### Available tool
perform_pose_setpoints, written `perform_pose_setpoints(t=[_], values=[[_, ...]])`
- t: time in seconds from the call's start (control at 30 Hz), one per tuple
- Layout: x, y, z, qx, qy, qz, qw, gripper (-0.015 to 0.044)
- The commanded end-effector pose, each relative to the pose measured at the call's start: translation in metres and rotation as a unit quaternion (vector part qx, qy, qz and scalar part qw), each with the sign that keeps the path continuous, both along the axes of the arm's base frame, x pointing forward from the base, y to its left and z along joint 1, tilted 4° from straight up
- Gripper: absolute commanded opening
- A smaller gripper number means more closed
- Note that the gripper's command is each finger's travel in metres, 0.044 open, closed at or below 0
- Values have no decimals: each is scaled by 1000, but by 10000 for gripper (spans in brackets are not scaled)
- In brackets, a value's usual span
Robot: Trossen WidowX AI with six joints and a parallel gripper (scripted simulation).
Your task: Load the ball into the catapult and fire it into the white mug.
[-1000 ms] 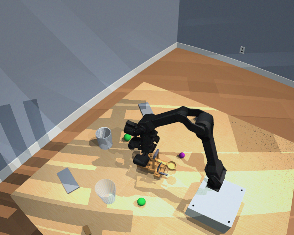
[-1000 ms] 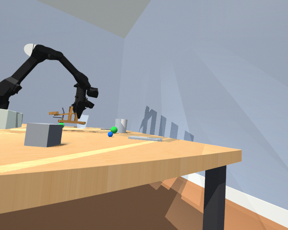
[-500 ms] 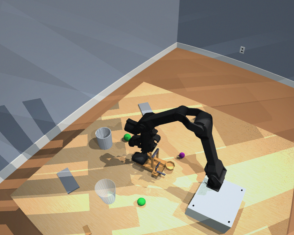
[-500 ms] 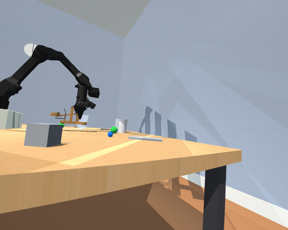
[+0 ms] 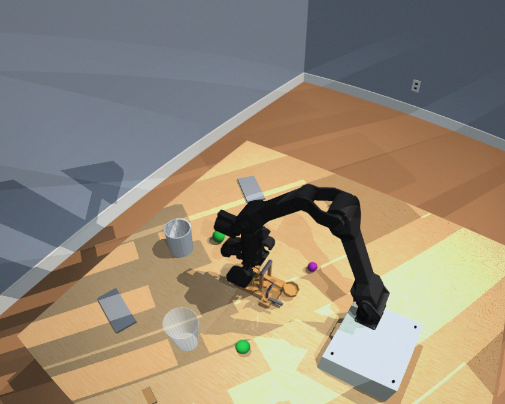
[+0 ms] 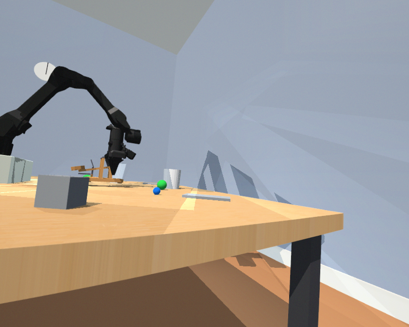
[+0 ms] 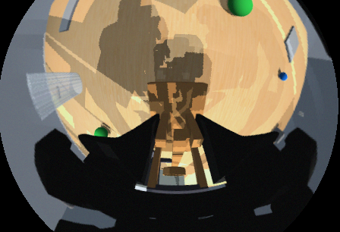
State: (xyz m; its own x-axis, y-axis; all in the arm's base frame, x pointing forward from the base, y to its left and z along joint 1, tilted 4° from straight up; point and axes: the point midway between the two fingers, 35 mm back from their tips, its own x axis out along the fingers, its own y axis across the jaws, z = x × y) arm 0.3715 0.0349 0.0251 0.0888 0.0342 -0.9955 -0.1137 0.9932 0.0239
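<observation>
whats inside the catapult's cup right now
In the top view the catapult's cup looks empty: only its wooden floor shows, no ball. The end effector grips the catapult frame at the opposite end; what lies beneath it is hidden.

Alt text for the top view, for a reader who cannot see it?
A black robot arm reaches down and its gripper grips one end of a small wooden catapult on a wooden table. Two pale cups, two green balls and a purple ball lie around it.
</observation>
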Motion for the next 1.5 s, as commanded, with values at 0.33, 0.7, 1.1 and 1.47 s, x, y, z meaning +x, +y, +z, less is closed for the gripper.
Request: perform_pose_setpoints(t=[0.33,0.7,1.1,1.47], values=[[1,0,-16,0,0,0,1000,0],[1,0,-16,0,0,0,1000,158],[2,-1,24,0,0,0,1000,440],[-3,-2,73,1,-7,-3,1000,440]])
